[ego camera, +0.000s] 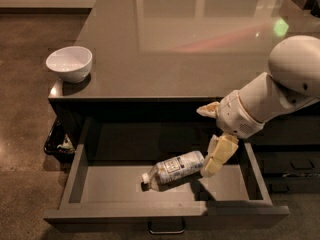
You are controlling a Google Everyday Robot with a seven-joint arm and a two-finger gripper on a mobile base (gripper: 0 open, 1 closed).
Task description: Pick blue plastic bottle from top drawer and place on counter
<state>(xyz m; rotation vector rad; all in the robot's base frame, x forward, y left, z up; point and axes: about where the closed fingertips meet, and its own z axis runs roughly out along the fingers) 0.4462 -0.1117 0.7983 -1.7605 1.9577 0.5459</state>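
The blue plastic bottle lies on its side on the floor of the open top drawer, white cap pointing front-left. My gripper has come in from the right and hangs over the drawer's right half. It is open and empty. Its lower cream finger reaches down next to the bottle's base end, and its upper finger sits at the counter's front edge. I cannot tell whether the lower finger touches the bottle. The counter is the glossy grey slab behind the drawer.
A white bowl stands on the counter's front-left corner. A black bin with scraps sits on the floor left of the drawer. Darker drawer fronts are at the right. The drawer's pull handle is at the front.
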